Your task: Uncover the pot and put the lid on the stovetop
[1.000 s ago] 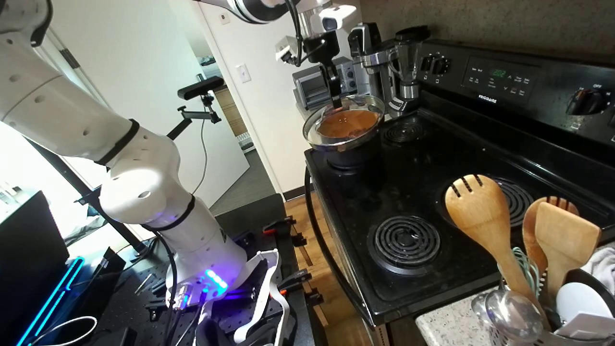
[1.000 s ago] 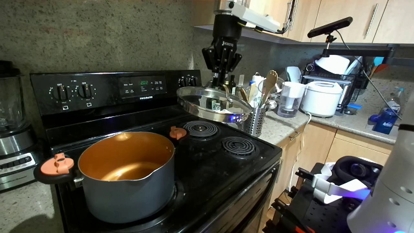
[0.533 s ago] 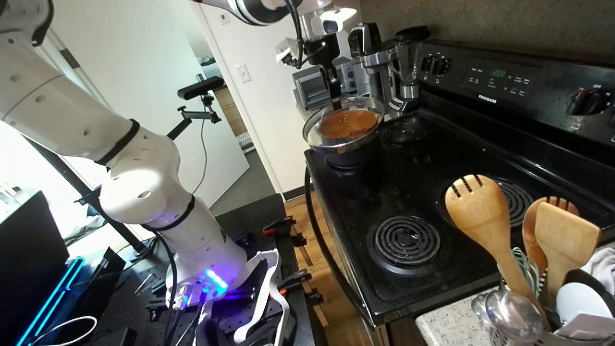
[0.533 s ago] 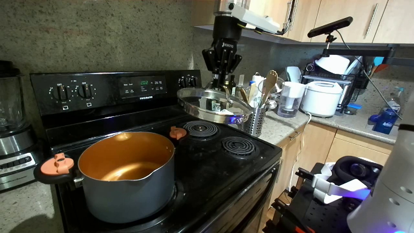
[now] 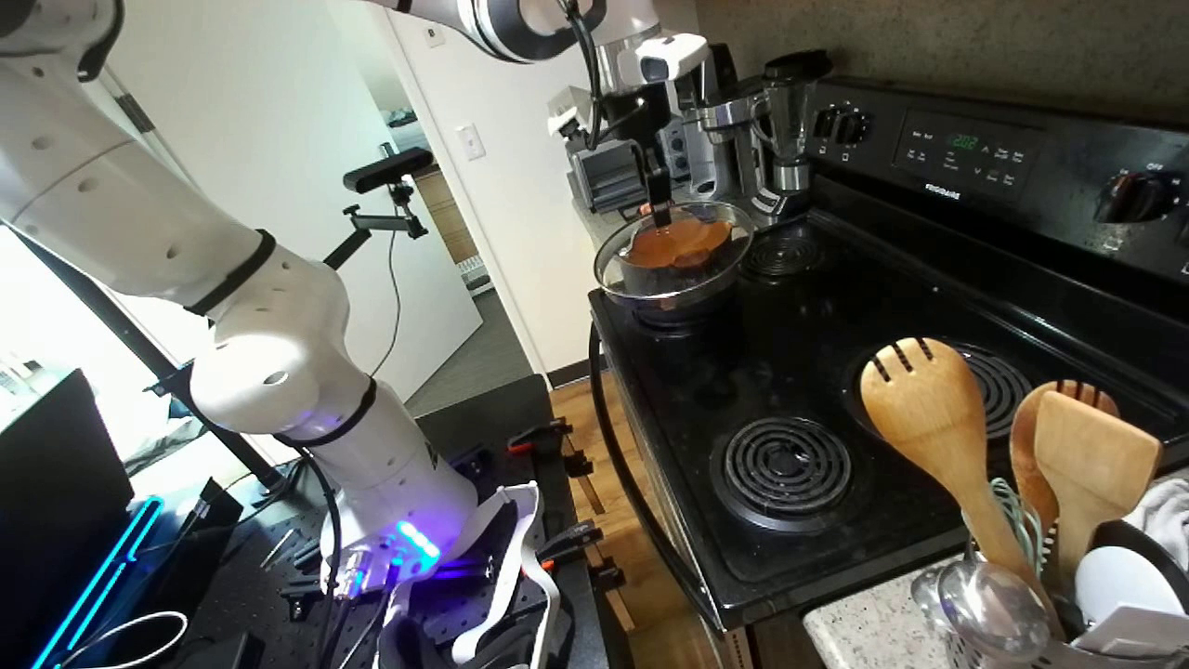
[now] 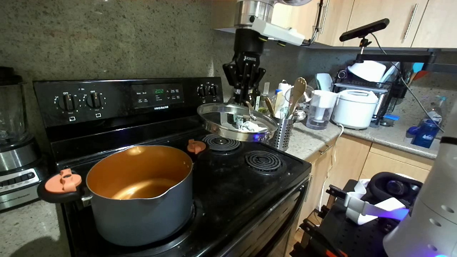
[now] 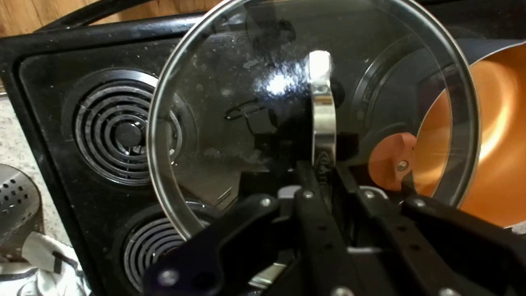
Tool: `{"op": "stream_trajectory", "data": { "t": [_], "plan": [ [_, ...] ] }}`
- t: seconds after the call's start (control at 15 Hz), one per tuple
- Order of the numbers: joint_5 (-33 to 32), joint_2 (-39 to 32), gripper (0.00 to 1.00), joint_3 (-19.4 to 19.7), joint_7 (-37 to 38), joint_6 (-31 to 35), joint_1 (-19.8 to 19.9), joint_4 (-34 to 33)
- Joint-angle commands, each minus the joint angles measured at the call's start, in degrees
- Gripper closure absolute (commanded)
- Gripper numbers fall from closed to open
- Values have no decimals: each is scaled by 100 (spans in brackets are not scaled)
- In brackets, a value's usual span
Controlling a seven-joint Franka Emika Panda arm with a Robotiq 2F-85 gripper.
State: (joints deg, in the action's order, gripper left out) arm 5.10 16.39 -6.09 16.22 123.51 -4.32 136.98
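Hand (image 7: 324, 170) clamped on arched metal handle (image 7: 324, 109) of glass lid (image 6: 237, 122), which had just come lower, hanging above coil stovetop (image 6: 223, 185). Copper-lined pot (image 6: 142, 217) stood uncovered: removal looked done, placement apparently begun.

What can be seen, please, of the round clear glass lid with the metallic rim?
The round clear glass lid, catching glare and reflections, has a shiny metallic rim and an arched metallic handle. The black gripper is clamped on that handle; nothing else appears to touch the lid. It hangs handle up, looking slightly tilted, over the glossy black stovetop, off the grey, copper-orange-lined pot.
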Motion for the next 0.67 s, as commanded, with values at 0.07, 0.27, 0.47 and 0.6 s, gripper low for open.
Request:
{"op": "stream_trajectory", "data": {
  "t": [0.07,0.27,0.47,0.6],
  "plan": [
    [-66,50,96,40,149,87,183,-81],
    [-63,42,96,118,181,118,310,-54],
    [-70,-26,96,220,167,177,429,-49],
    [-62,-118,96,270,163,273,482,-54]
  ]
}}
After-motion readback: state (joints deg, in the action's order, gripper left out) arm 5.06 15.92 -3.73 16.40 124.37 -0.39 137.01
